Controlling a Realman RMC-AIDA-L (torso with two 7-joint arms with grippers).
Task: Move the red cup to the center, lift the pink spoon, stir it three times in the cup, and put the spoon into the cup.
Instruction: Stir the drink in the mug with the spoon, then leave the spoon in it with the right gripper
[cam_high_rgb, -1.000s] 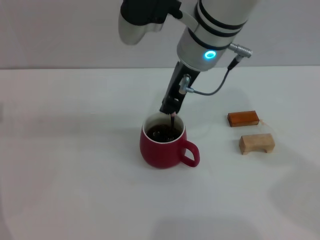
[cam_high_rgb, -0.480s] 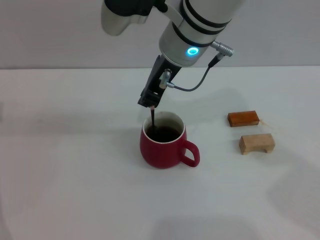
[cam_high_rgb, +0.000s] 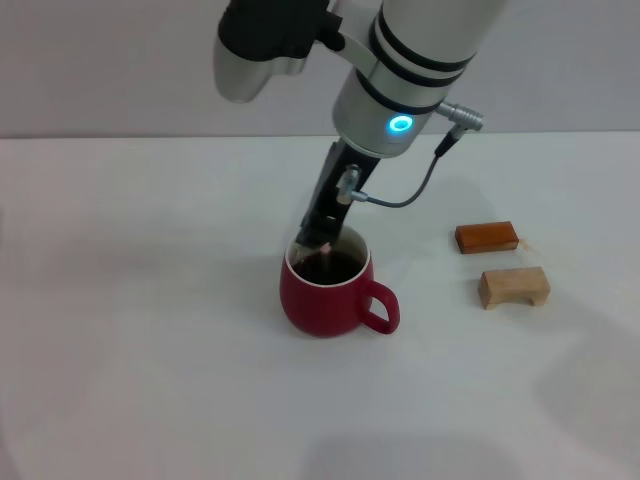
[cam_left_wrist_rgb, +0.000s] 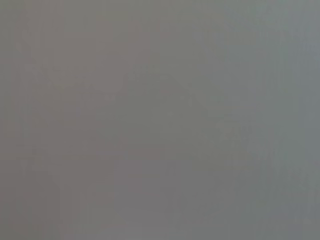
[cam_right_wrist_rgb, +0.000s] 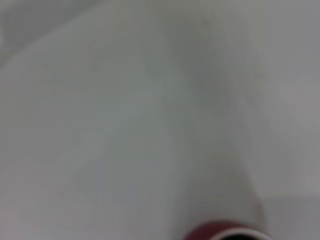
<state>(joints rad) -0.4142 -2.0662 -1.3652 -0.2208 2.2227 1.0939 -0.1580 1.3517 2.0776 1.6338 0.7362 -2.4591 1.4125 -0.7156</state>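
The red cup stands upright at the middle of the white table, its handle pointing right. Its inside looks dark. My right gripper reaches down from above to the cup's back left rim and is shut on the pink spoon. Only a thin piece of the spoon shows below the fingertips, dipping into the cup; its bowl is hidden inside. The cup's rim also shows at the edge of the right wrist view. My left gripper is out of sight, and the left wrist view shows only plain grey.
An orange-brown block and a tan block lie on the table to the right of the cup. A grey cable loops off the right wrist above the cup.
My right gripper swung with the spoon from the cup's back right to above its left rim, then back and lower to the back left rim. The cup has not moved.
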